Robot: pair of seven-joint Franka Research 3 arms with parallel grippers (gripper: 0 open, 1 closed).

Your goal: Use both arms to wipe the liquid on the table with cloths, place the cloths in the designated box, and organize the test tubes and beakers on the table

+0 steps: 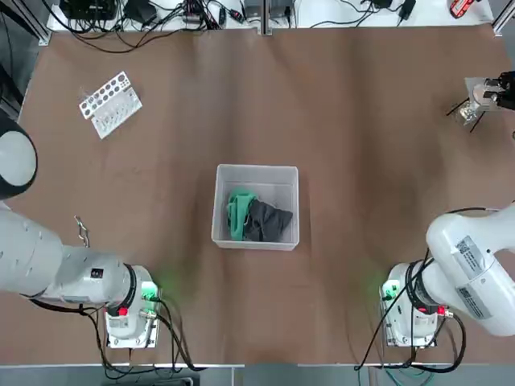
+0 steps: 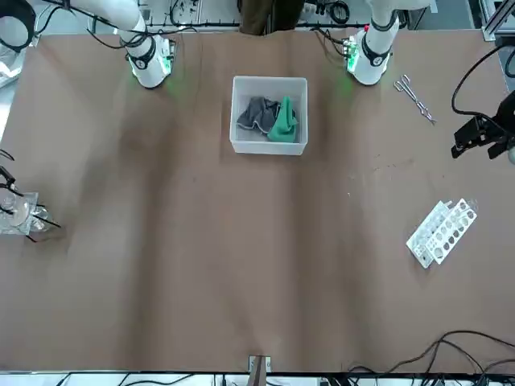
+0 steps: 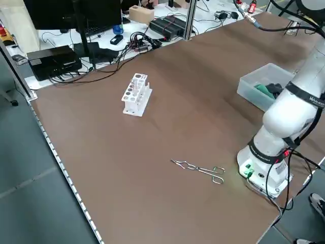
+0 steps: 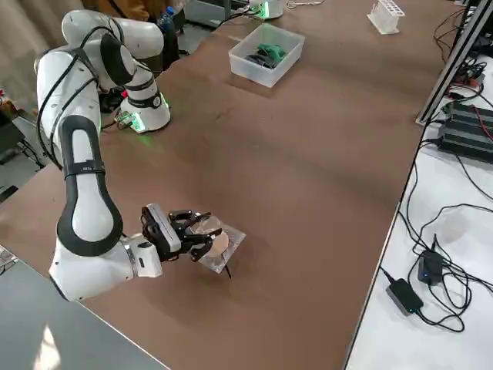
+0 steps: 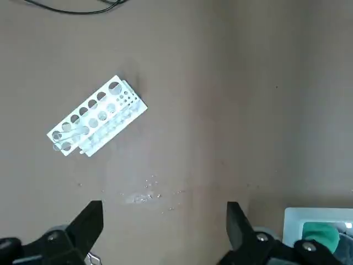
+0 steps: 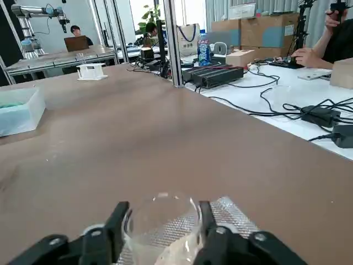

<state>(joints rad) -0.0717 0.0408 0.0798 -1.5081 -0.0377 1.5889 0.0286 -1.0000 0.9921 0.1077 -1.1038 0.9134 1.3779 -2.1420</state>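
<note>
Tidying glassware, we've got the right gripper [image 6: 164,205] spread around the beaker [image 6: 160,234], well right of the box [image 1: 257,171] holding both cloths [image 1: 268,220], left gripper [image 5: 165,205] open left of it; the right one is opening to let go.

The box [image 1: 282,173] sits at the middle of the desk [image 1: 354,104], two cloths [image 1: 268,221] [image 1: 241,211] touching side by side in it. The rack [image 1: 111,104] lies behind it to the left, the forceps [image 1: 83,232] at the left, nearer the robot. The beaker [image 6: 162,223] is at the right pincer [image 6: 165,205], over the gauze [image 6: 234,216] by the desk's right side. The left pincer [image 5: 165,206] hovers over the left side.
</note>
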